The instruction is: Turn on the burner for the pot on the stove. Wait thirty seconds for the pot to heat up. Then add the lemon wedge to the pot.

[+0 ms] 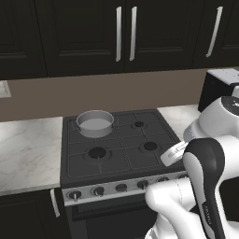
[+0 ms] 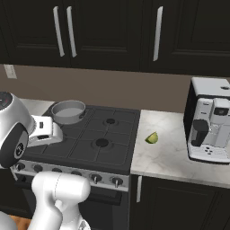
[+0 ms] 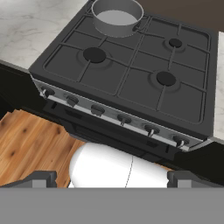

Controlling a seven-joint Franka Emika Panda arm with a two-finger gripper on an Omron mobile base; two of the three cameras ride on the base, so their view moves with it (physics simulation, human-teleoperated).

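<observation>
Sitting on the back left burner of the stove: the pot, round and silver-grey, with a pale inside and nothing in it. Resting right on the black grate, close to the brown wall behind.

Lying on the pale marble counter just to the right of the stove: the lemon wedge, tiny and yellow-green. Staying well apart from the pot, with the whole stove top between them. Not touching anything but the counter.

Hanging out in front of the stove, above the wooden floor: the gripper. Looking down at the row of dark knobs on the silver front strip. Standing wide open, with the two dark finger tips far apart at the bottom of the hand view. Holding nothing and touching nothing, not even a knob.

Standing on the counter further right, past the lemon wedge: a black and white coffee machine. Hanging above everything: dark cabinets with long silver handles.
</observation>
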